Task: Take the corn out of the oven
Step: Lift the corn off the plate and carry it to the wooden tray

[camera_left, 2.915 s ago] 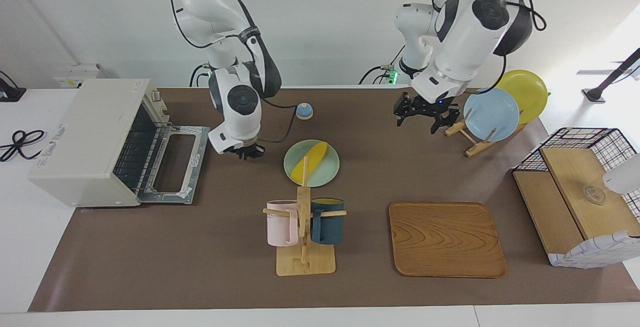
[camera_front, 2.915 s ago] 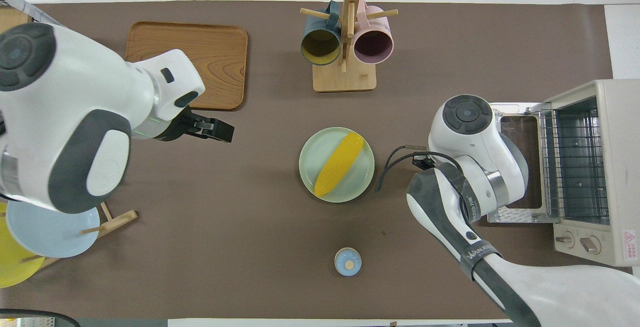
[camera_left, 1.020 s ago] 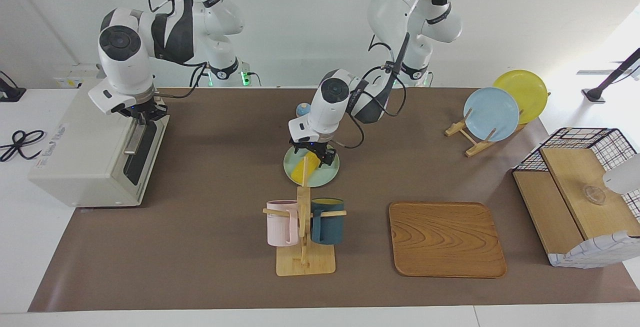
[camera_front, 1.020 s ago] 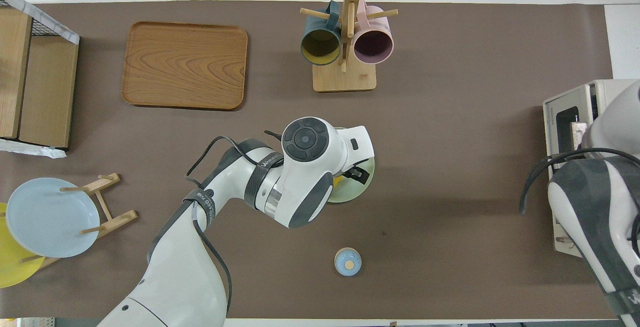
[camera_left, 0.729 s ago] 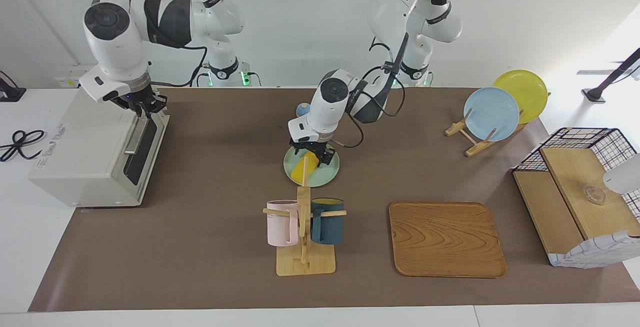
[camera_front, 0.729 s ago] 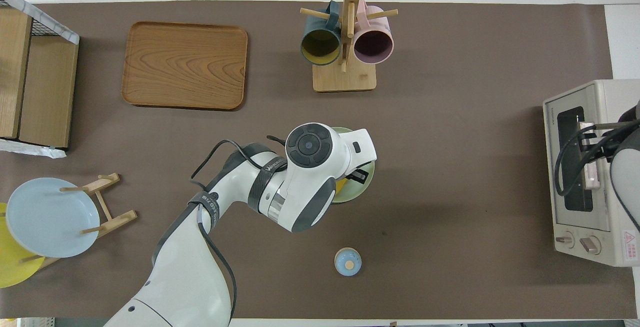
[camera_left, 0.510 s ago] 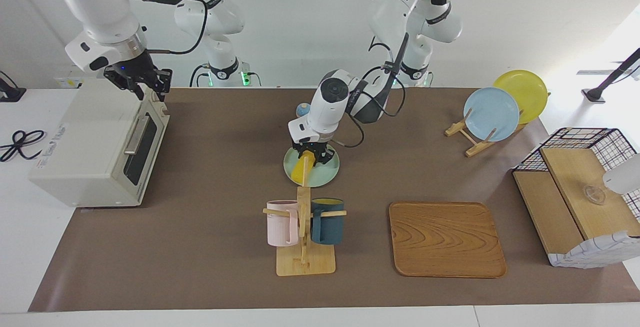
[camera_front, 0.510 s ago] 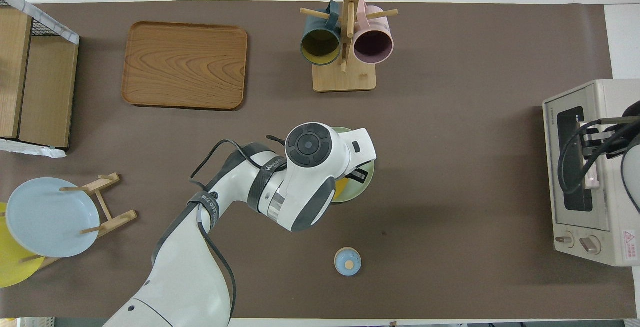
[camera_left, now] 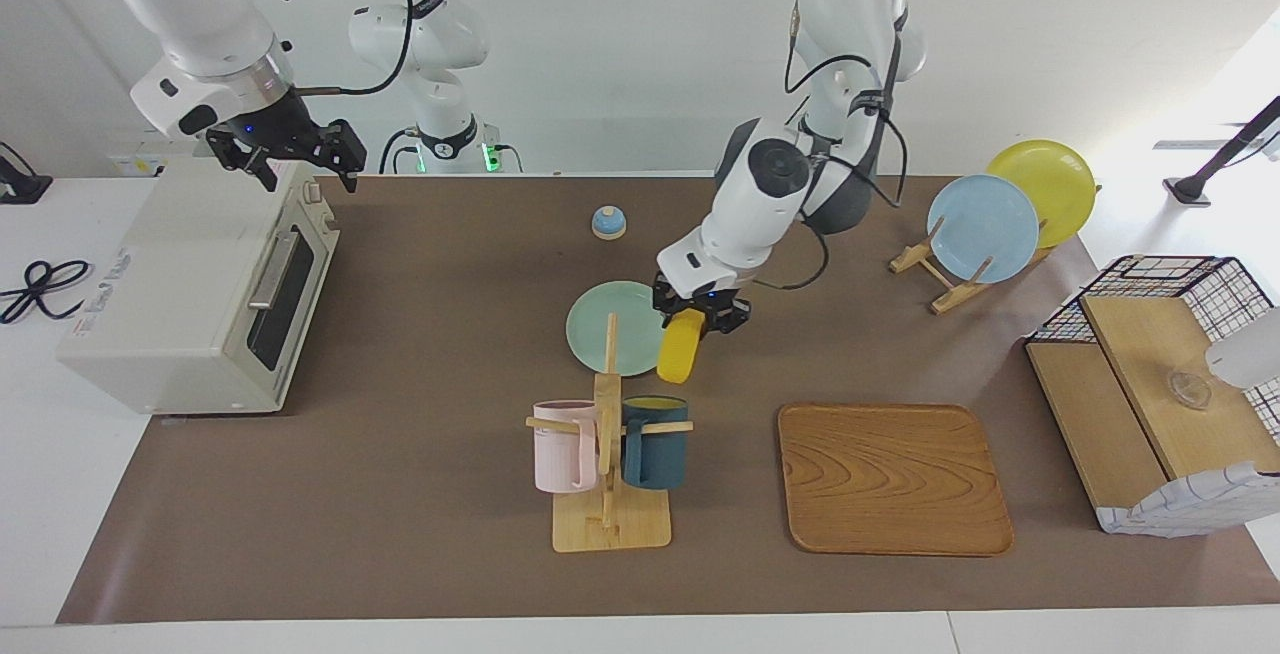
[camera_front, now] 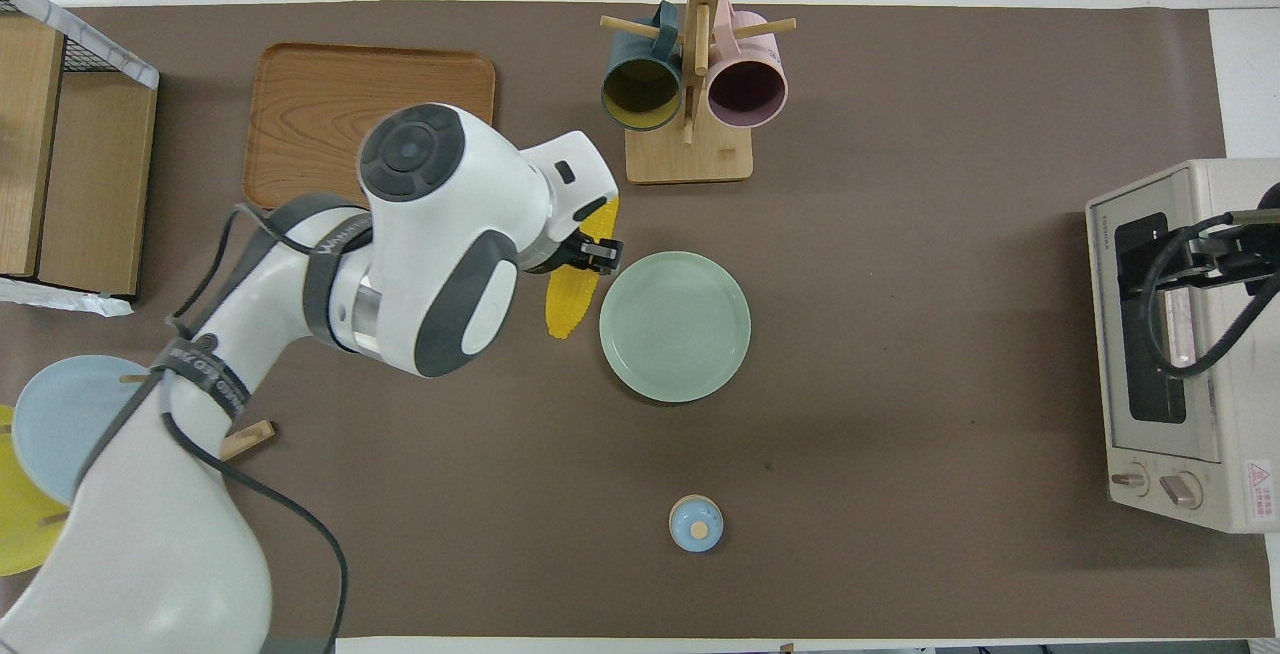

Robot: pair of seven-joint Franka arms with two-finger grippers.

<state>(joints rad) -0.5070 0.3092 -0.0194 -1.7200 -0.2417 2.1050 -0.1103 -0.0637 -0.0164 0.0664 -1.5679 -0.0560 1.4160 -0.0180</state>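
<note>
While left gripper (camera_left: 700, 313) grips it, corn (camera_left: 681, 352) hangs roughly vertical.

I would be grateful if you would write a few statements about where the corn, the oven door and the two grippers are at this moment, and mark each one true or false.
1. The left gripper holds the corn in the air. True.
2. The corn lies on the green plate. False: the plate is bare, and the corn hangs beside it, toward the left arm's end of the table.
3. The oven has its door shut. True.
4. The right gripper grips the oven's door handle. False: it is open and raised over the oven's top edge, clear of the handle.
5. Both mugs stand on the wooden tray. False: the tray carries nothing, and the mugs hang on their rack.
</note>
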